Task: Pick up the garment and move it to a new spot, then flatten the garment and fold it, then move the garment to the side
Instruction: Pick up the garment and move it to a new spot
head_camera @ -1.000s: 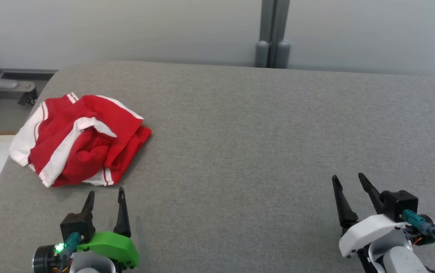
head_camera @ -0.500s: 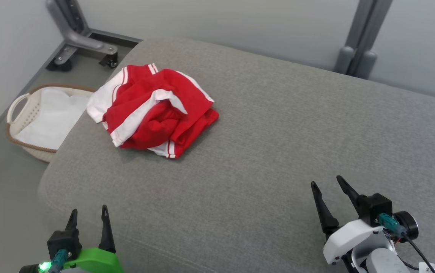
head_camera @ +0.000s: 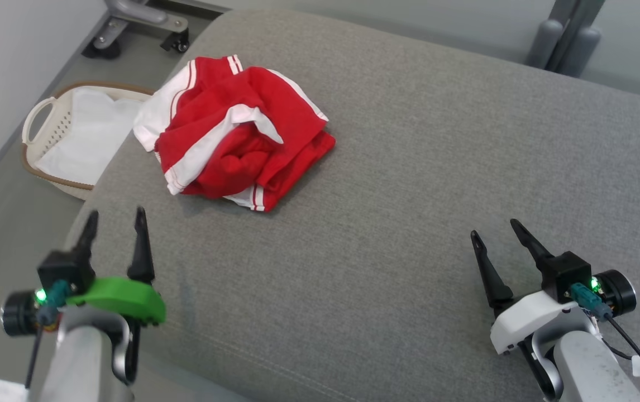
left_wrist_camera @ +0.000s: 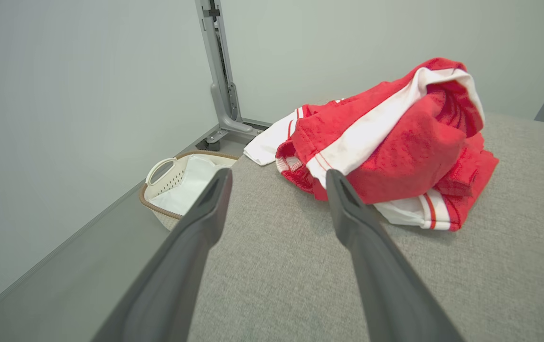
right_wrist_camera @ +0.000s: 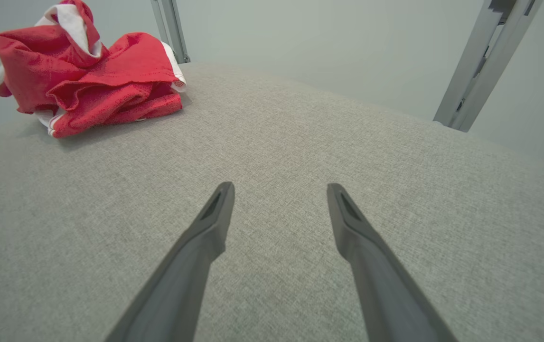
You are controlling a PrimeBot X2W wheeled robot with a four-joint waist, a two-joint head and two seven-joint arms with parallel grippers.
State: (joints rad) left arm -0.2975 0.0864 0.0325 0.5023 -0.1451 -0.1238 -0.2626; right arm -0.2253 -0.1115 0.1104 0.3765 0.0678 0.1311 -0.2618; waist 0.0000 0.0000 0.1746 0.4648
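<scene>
A crumpled red garment [head_camera: 236, 134] with white stripes lies in a heap near the far left corner of the grey cushioned surface [head_camera: 420, 167]. My left gripper [head_camera: 116, 215] hovers open at the surface's near left edge, a short way in front of the garment [left_wrist_camera: 395, 142], with nothing between its fingers. My right gripper [head_camera: 494, 228] stands open over the near right part of the surface, far from the garment [right_wrist_camera: 87, 80], and holds nothing.
A white basket [head_camera: 46, 117] with a brown rim and white cloth inside stands on the floor left of the surface, also in the left wrist view [left_wrist_camera: 167, 178]. A grey wheeled frame [head_camera: 135, 17] stands behind it. Grey posts [head_camera: 566, 33] rise at the back right.
The head camera has turned left and tilted down, bringing the basket and floor into view. My left gripper has risen and come closer to the garment. The garment lies as before.
</scene>
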